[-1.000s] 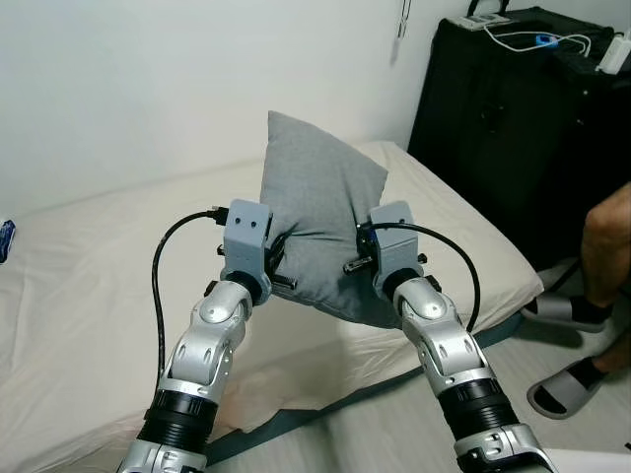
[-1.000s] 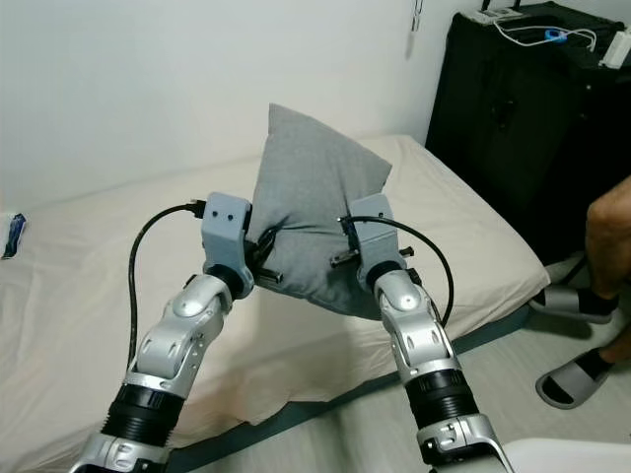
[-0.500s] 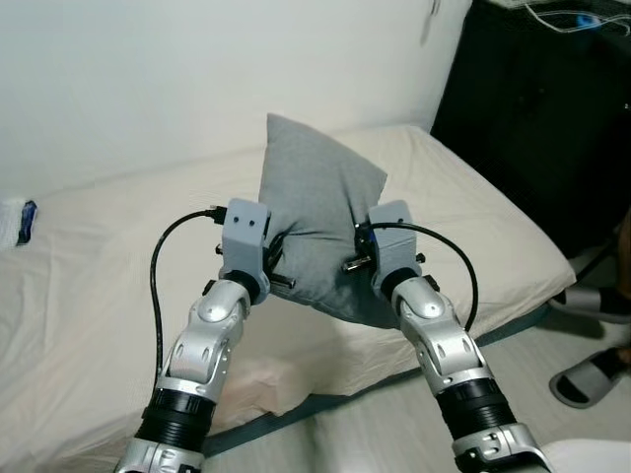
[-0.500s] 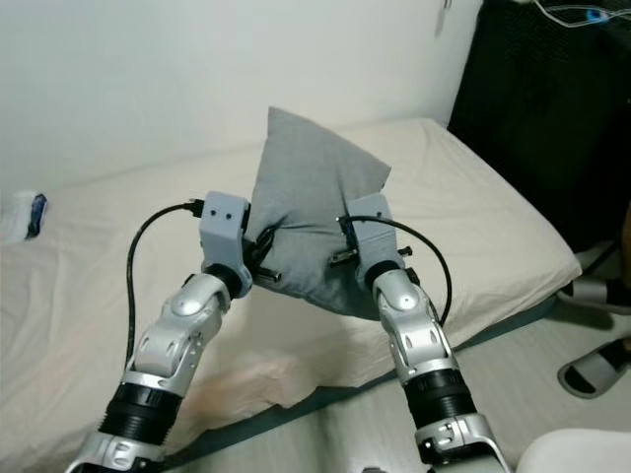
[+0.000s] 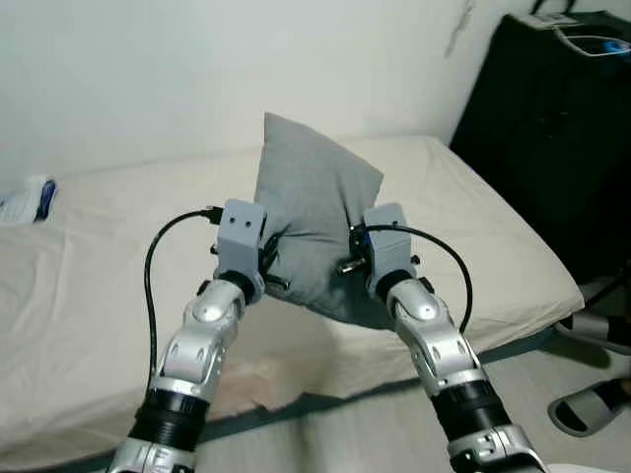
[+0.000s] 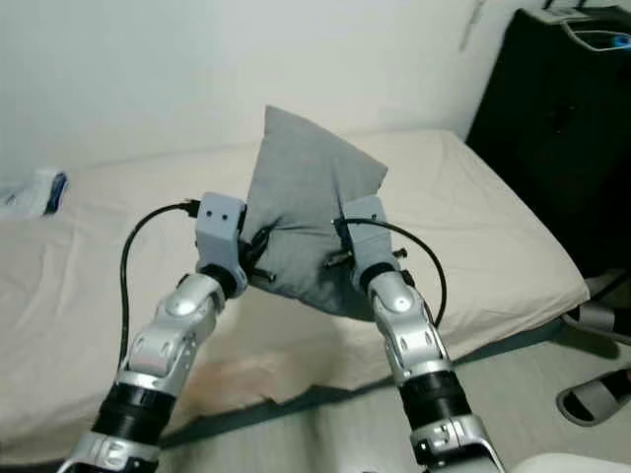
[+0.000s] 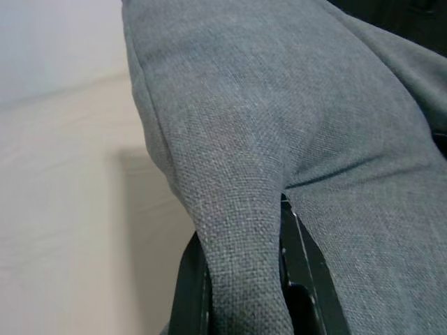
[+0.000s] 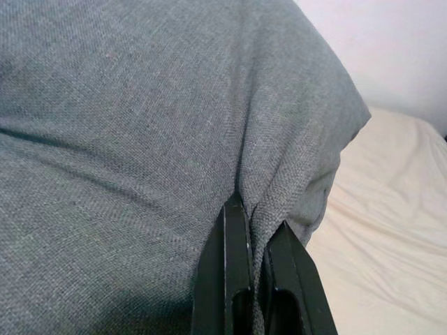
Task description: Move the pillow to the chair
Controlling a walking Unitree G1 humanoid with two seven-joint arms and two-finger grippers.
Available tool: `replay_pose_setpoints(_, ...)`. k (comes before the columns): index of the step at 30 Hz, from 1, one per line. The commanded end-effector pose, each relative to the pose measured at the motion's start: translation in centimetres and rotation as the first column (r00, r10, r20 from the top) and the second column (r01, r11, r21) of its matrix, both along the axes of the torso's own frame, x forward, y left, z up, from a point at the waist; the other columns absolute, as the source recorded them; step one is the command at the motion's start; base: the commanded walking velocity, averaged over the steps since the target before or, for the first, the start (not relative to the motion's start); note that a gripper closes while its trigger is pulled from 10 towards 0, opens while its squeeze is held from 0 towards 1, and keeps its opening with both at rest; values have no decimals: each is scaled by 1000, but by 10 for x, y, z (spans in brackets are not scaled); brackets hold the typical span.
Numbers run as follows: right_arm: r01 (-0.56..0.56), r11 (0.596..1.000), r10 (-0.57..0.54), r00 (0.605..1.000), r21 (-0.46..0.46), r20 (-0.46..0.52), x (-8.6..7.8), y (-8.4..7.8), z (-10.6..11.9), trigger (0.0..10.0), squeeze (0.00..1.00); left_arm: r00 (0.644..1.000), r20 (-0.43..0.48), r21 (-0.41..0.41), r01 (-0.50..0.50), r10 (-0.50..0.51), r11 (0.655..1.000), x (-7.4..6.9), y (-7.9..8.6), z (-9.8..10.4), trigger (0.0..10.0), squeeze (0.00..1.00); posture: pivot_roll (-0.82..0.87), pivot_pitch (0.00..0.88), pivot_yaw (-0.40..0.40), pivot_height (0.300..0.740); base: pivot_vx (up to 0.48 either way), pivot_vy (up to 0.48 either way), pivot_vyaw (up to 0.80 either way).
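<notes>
The left gripper [image 7: 241, 276] and right gripper [image 8: 253, 269] each have jaws clamped on opposite pillow [image 5: 314, 222] edges, hoisting it between them above the bed [image 5: 89, 256] for carrying.

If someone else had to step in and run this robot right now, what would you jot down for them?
Left hand: shut on a pinch of fabric at one side of the grey pillow.
Right hand: shut on a fold at the pillow's other side.
The pillow is held up between both arms, above the cream bed, one corner pointing up.
Done: pillow gripped and lifted off the bed.
Left: carry it to the chair and set it down; I can't make out a chair from here, so you'll have to find it.
Mind the person's sandalled foot on the floor to the robot's right.
</notes>
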State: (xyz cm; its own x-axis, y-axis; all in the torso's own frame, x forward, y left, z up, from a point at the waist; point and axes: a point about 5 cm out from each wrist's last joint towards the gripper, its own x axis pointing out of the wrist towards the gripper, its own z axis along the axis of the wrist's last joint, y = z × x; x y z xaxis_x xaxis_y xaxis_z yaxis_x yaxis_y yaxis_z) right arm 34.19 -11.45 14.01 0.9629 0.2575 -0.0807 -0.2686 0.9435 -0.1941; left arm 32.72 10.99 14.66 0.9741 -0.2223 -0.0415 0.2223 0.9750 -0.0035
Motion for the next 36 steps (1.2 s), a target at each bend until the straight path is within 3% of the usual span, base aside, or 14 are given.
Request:
replay_pose_setpoints(1,88,996,-88,996,-14,-6,0,-21,-3,10000,0,991,74,-11,-112,112,994,3,22,13,10000,0,13,52,-1,740,0,0,0)
replay_pose_setpoints(21,104,995,-104,994,1,-19,-1,-22,-6,10000,0,992,63,17,-106,105,994,2,22,9,10000,0,17,56,4,740,0,0,0)
replay_pose_setpoints(36,106,994,-106,994,5,-21,-1,-22,-6,10000,0,992,64,21,-110,108,994,3,23,10,10000,0,20,58,7,740,0,0,-708)
